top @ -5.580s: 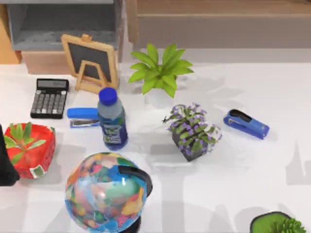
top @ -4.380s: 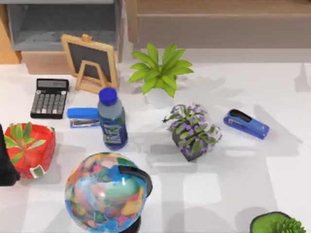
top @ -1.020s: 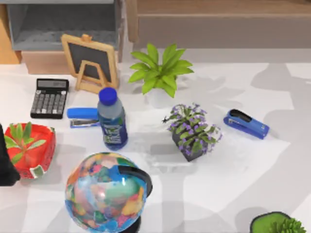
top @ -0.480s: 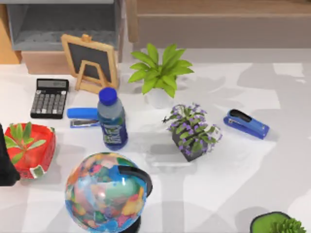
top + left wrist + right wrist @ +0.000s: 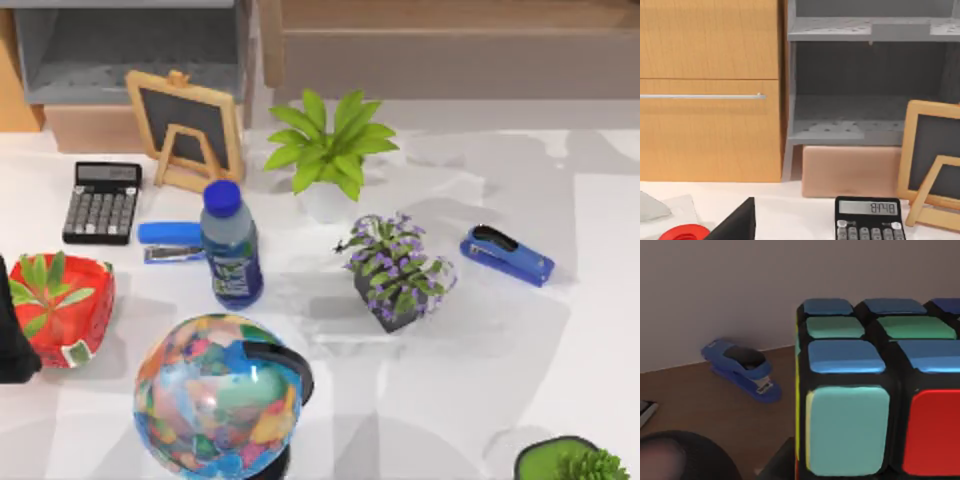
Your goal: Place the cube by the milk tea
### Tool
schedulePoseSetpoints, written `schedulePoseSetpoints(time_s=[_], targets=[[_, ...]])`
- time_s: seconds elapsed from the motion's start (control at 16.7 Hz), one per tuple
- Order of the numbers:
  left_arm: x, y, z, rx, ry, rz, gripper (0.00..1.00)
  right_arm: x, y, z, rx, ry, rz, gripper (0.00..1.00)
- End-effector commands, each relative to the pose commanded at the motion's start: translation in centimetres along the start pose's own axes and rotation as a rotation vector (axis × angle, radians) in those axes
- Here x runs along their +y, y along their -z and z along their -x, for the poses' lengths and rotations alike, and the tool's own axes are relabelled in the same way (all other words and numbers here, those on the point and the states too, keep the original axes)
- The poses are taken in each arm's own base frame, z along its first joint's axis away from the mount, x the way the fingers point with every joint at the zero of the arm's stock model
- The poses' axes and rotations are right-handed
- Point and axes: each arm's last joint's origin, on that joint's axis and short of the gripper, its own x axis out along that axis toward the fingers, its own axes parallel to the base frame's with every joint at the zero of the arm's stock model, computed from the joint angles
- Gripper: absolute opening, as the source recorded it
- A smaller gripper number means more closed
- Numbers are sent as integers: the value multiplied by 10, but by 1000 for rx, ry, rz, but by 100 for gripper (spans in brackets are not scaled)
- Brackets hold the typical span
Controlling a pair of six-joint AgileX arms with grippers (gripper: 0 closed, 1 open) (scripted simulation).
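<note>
two staplers (image 5: 506, 255) (image 5: 170, 241), four potted plants (image 5: 330, 152) (image 5: 397, 270) (image 5: 58, 305), one globe (image 5: 222, 395)

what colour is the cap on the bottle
Blue. The cap tops the bottle beside the globe; the top view shows it best.

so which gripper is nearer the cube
Right. The cube looms close in the right wrist view, blue stapler beyond it. The left arm sits at the table's left edge by the red pot, facing the calculator.

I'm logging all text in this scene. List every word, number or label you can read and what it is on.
"8148", roughly, on the calculator display; the digits are blurry.
Bottle label: print too blurred to read.
Calculator keys: too small to read.
Chalkboard: blank.
Stapler: no readable marking.
</note>
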Motion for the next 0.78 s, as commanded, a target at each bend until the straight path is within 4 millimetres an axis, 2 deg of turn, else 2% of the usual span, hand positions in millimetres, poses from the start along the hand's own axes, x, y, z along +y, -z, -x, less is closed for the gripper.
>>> schedulePoseSetpoints(time_s=[0.18,0.42,0.54,0.78], targets=[[0,0,0,0,0,0,100,15,-7,10,239,38,-6,0],[0,0,0,0,0,0,100,39,4,24,607,64,23,0],[0,0,0,0,0,0,100,47,21,22,799,79,49,0],[0,0,0,0,0,0,100,49,71,4,1158,113,127,0]])
